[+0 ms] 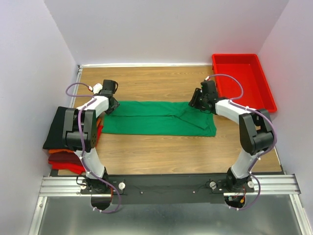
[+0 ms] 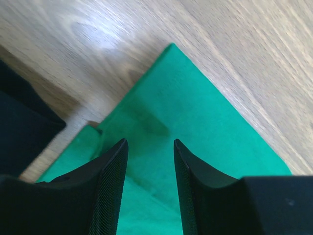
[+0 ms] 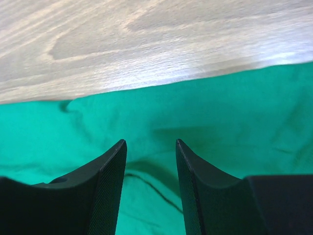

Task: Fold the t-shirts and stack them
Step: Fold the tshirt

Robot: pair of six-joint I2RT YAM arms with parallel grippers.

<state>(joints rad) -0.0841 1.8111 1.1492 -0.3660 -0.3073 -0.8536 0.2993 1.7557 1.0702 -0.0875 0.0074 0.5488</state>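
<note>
A bright green t-shirt (image 1: 156, 118) lies folded into a long band across the middle of the wooden table. My left gripper (image 1: 108, 104) is open just above its far left corner, which fills the left wrist view (image 2: 186, 107). My right gripper (image 1: 198, 104) is open over the far right edge, green cloth (image 3: 205, 117) showing between its fingers. A stack of folded shirts sits at the left edge: black (image 1: 57, 129) on top, orange (image 1: 100, 131) and red (image 1: 66, 161) beneath. The black shirt also shows in the left wrist view (image 2: 19, 122).
A rigid red plastic tray (image 1: 242, 78) stands at the far right corner. Bare wood (image 1: 156, 83) lies behind the green shirt and in front of it (image 1: 166, 152). White walls close in the back and sides. The metal rail (image 1: 171, 183) runs along the near edge.
</note>
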